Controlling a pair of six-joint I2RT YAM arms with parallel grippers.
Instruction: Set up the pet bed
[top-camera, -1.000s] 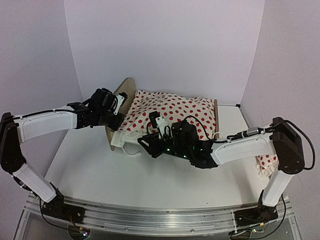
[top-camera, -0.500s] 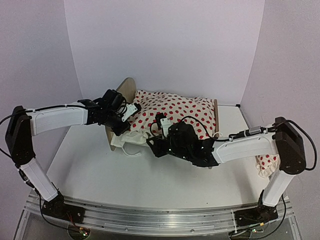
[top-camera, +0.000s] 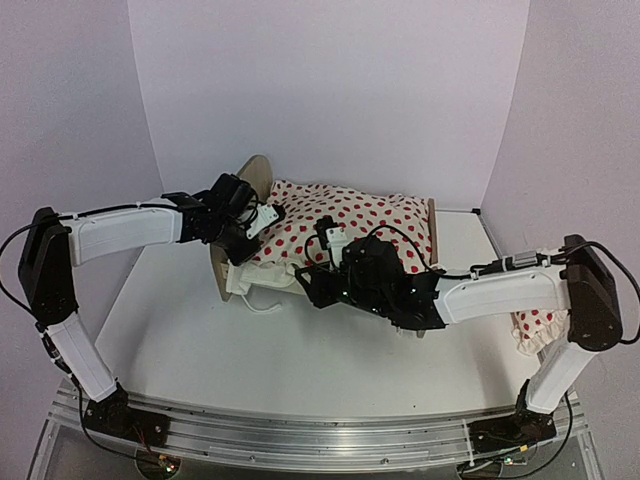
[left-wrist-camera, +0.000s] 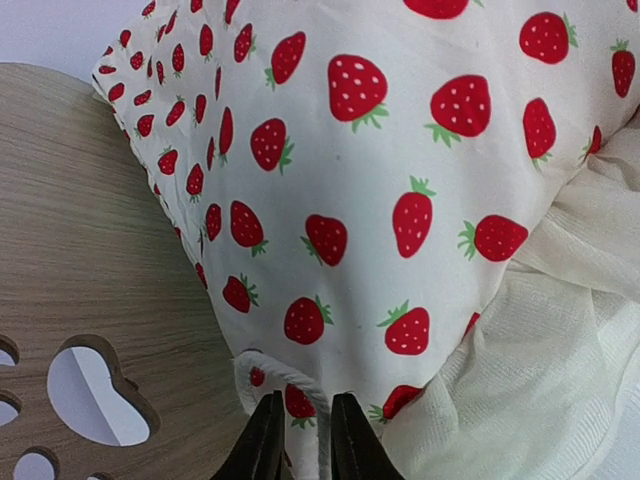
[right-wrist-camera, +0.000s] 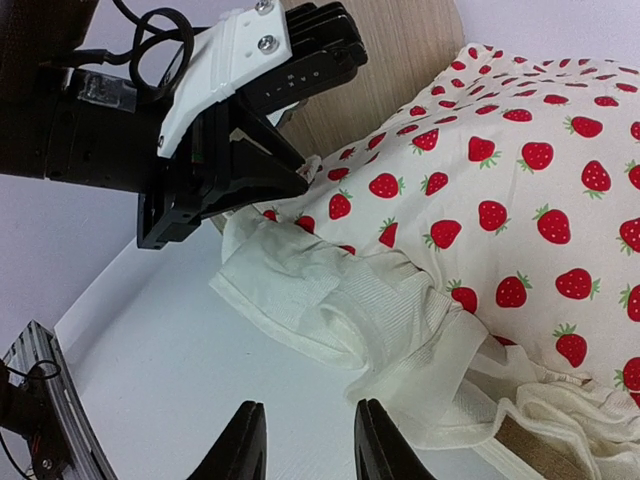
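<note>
Pulling the duvet (left-wrist-camera: 400, 150) corner towards the headboard (left-wrist-camera: 90, 250) wants a slow, level draw, I'd say, so the ruffle (right-wrist-camera: 330, 300) unfolds rather than bunches. The left claw (left-wrist-camera: 303, 440) is still part-open around the duvet's corded edge, just beside the headboard. The right claw (right-wrist-camera: 305, 455) hangs part-open by the ruffle, holding nothing. The bed (top-camera: 258, 172) stands mid-surface (top-camera: 300, 350), under the duvet.

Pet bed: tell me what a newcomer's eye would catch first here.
The strawberry-print duvet heaped on the pet bed, centre of the top view, stands out most. The left end effector is part-open at its corner by the headboard, while the right end effector hovers open near the cream ruffle.
</note>
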